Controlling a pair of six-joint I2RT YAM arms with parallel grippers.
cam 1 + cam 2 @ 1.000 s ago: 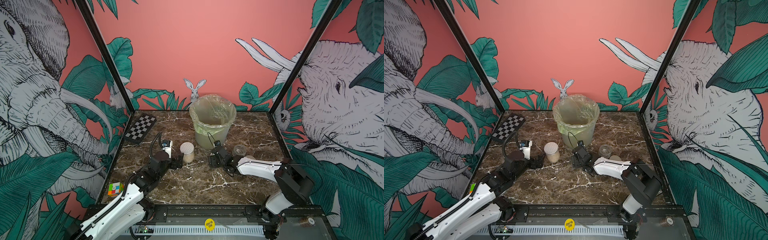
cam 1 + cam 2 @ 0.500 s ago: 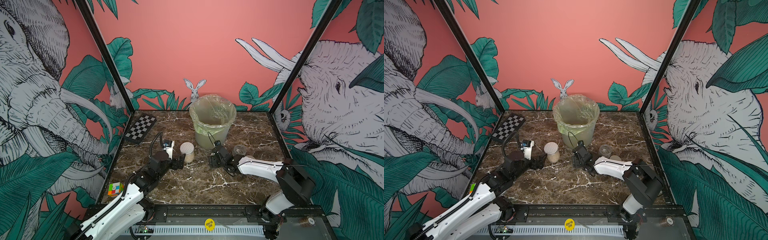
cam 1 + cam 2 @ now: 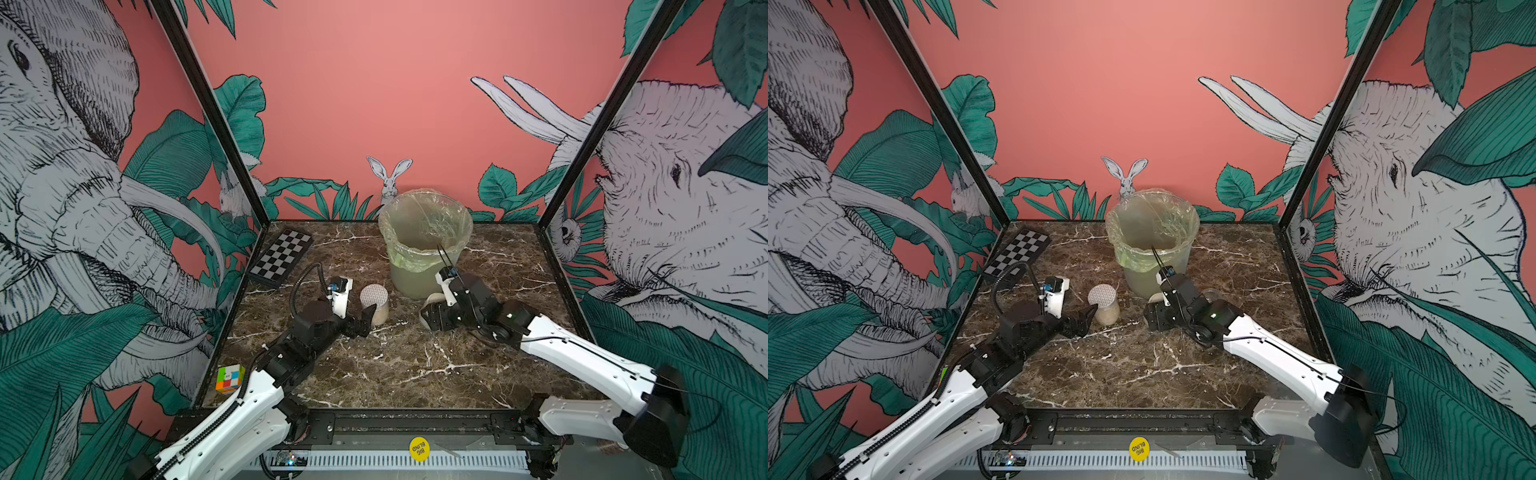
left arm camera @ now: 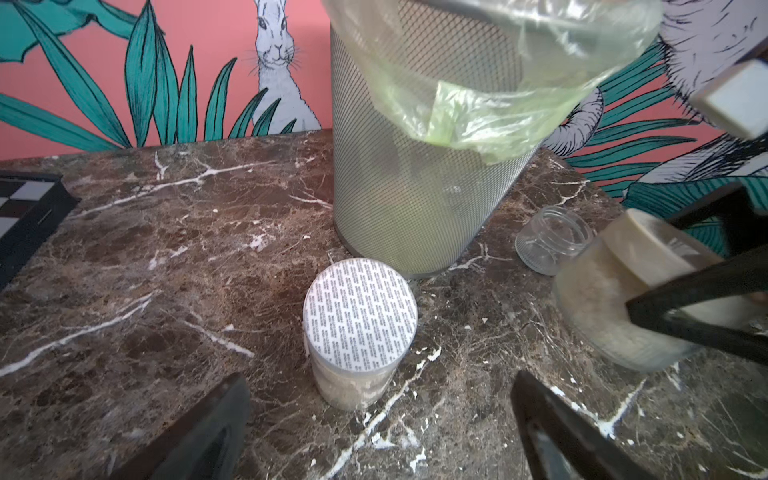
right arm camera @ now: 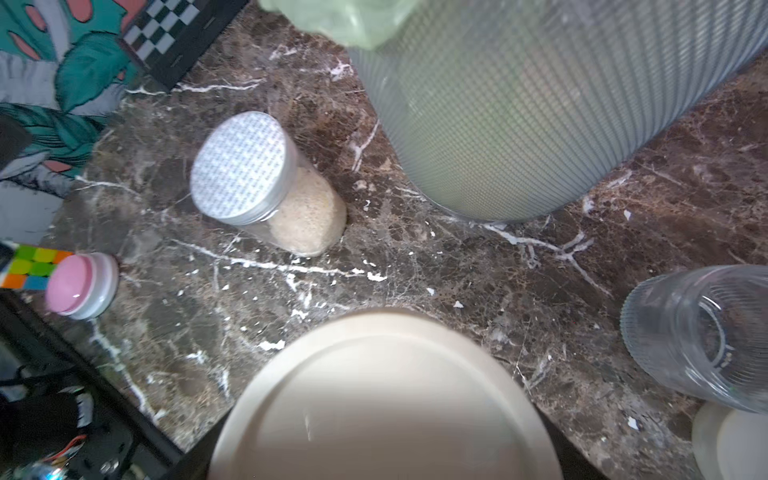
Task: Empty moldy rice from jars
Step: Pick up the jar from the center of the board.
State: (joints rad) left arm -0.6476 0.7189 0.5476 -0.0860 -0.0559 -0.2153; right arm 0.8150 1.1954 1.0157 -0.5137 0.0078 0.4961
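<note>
- left claw (image 3: pixel 365 323) — jaws spread wide, nothing in them. It is high over the worktop (image 3: pixel 395 365), tips toward the tall jar (image 4: pixel 359 328). Touching or not: cannot tell.
- tall jar: upright on the worktop, white dotted lid on, just in front of the bin (image 4: pixel 415 208). Moldy rice (image 5: pixel 307 216) fills its lower part behind the clear wall.
- right claw (image 3: pixel 433 319) — clamped on a squat jar (image 4: pixel 602 307), with black fingers (image 4: pixel 706 282) across its body. The jar is tilted, full of pale rice, and is held up in front of the bin on the robot's right of the tall jar. Clear of the worktop.
- beige lid (image 5: pixel 386 399) on the squat jar, filling the near part of the right wrist view.
- empty jar (image 4: pixel 552 239): clear, no lid, beside the bin's base. A loose lid (image 5: pixel 731 440) lies by it.
- bin: mesh wall, green-tinted bag folded over the rim, back middle of the worktop.
- chessboard (image 3: pixel 282 257) in the back left corner, colour cube (image 3: pixel 230 378) at the left edge near the front.
</note>
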